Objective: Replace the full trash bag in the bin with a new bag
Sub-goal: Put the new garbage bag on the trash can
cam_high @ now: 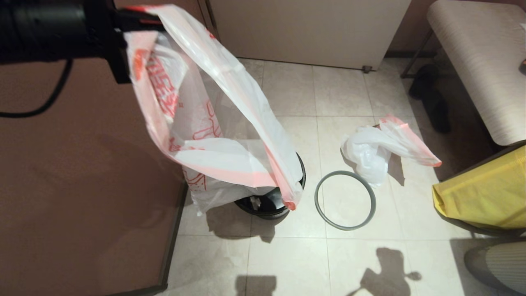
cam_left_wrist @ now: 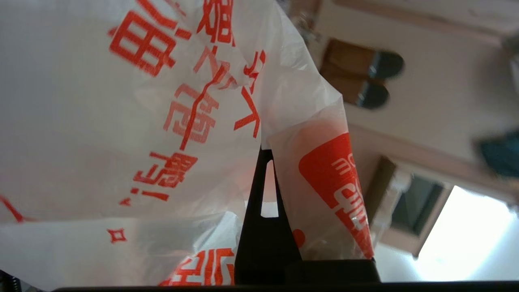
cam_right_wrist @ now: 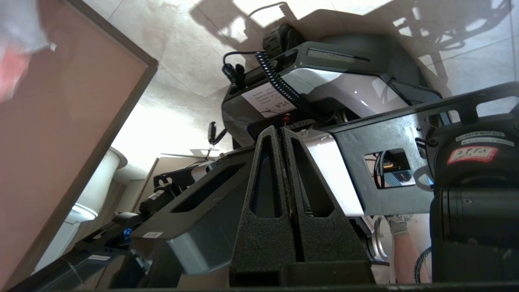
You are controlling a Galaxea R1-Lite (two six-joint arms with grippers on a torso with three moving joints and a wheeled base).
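While your left gripper (cam_high: 123, 18), clamped on the new bag (cam_high: 197, 123), dangled it above the bin (cam_high: 269, 203), lining was in hand; next, its mouth needs spreading. Right of the bin lay the grey ring (cam_high: 345, 200) and the full trash bag (cam_high: 372, 152). Only the right wrist view showed your right gripper (cam_right_wrist: 282, 134), closed and empty.

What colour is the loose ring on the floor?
Grey; the ring shows best in the head view.

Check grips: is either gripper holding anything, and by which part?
The left gripper holds the new bag pinched by its top edge, above the bin. The right gripper is shut on nothing.
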